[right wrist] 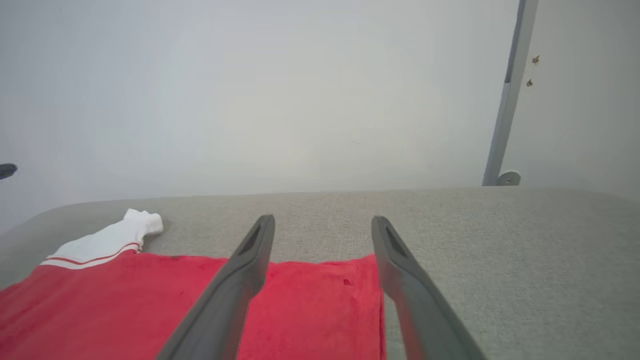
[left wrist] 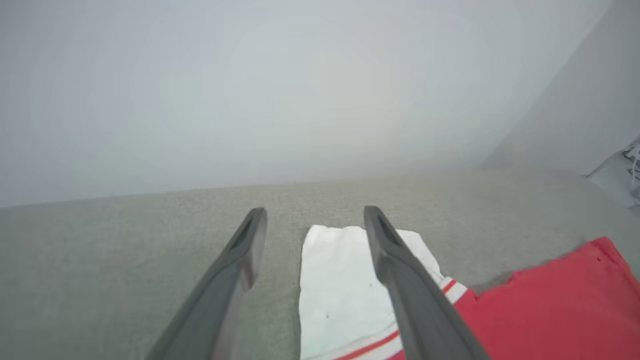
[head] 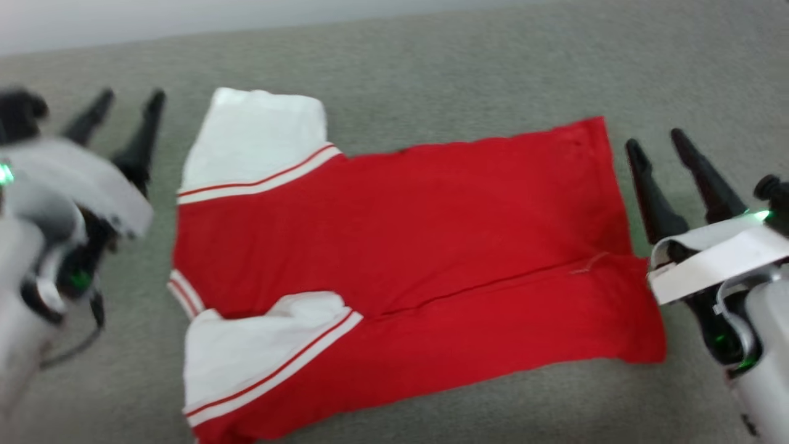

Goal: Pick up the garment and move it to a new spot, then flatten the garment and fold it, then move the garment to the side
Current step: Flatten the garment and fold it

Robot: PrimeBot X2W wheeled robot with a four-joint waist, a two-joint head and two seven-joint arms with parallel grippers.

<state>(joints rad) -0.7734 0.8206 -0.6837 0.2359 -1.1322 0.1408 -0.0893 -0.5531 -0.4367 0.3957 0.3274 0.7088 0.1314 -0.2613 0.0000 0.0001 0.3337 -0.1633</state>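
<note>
Lying flat on the grey surface (head: 431, 68), the garment (head: 431, 246) has its long axis across the head view, from the robot's left to its right, with the right end tilted slightly away from the robot. Its sleeve end points to the robot's left and its hem (head: 624, 203) to the right. Two white sleeves sit at the left end: the far sleeve (head: 256, 132) and the near sleeve (head: 246, 354), each edged with red-and-white trim, and a short striped band (head: 185, 295) shows between them at the left edge. A lengthwise edge crosses the red body near its middle, where one layer lies over another. The left gripper (head: 132, 95) is just beside the far sleeve, apart from it, its fingers spread and holding nothing; in the left wrist view that sleeve shows between and behind the two fingers. The right gripper (head: 654, 140) stands just beyond the hem, fingers likewise spread and empty; in the right wrist view the red hem corner lies below and between them, with a pale wall (right wrist: 300, 100) behind.
</note>
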